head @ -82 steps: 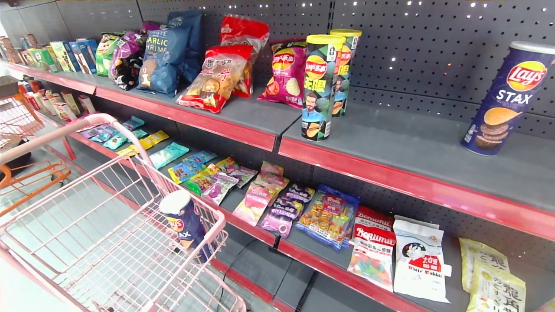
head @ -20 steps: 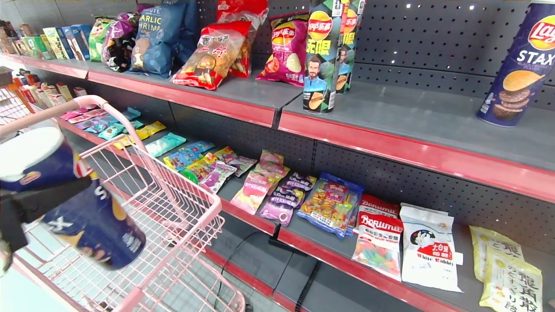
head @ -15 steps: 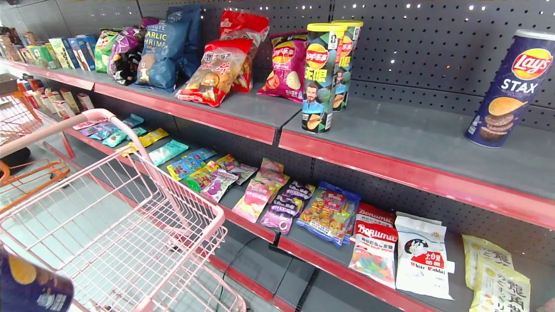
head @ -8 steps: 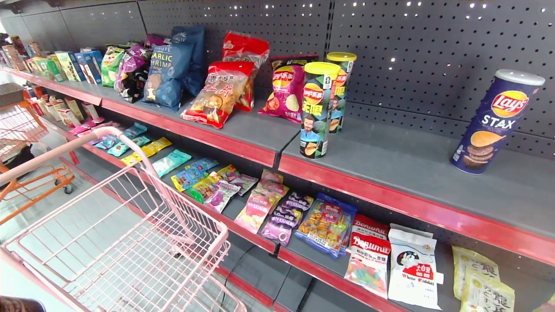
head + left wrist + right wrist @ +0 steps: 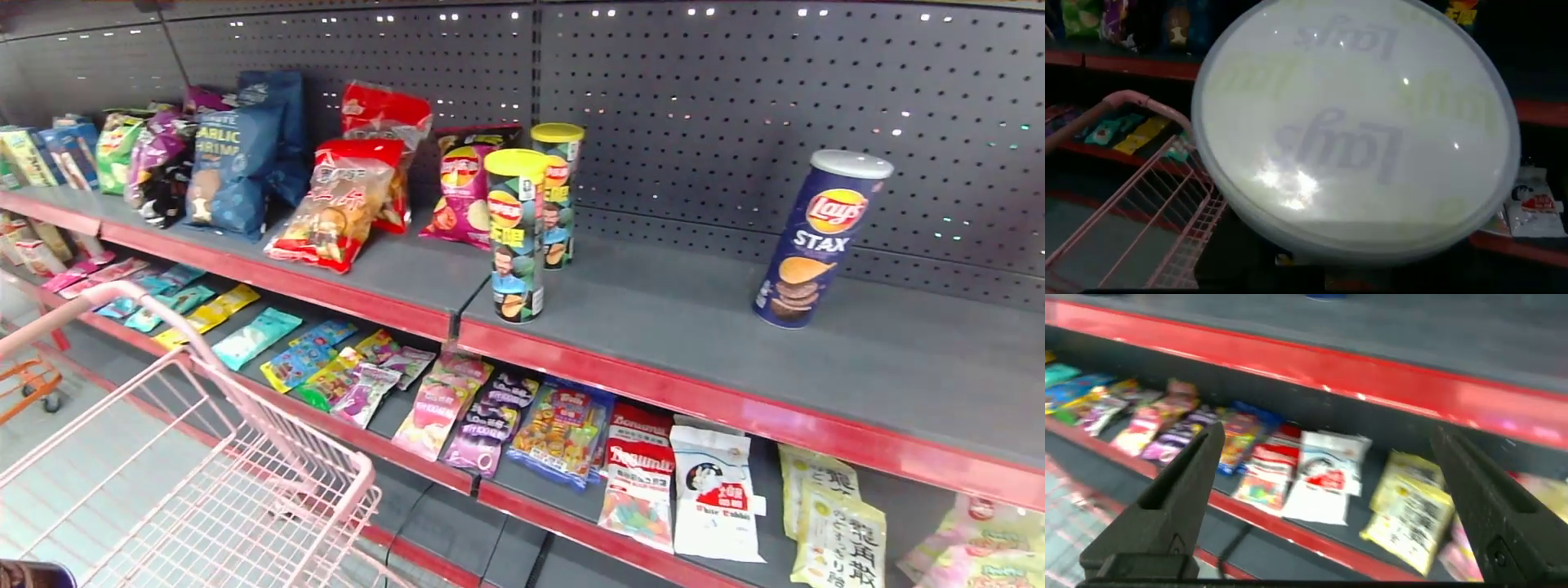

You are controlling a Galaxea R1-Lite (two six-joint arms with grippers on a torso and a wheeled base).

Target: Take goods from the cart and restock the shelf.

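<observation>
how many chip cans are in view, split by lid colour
yellow lid: 2, front can and back can, both upright on the upper shelf
white lid: 2, shelf can on the same shelf farther right, and held can close up in the left wrist view
total: 4

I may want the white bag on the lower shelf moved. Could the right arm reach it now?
Probably yes: the right gripper is open, empty and faces the white bag, with nothing between them.
</observation>
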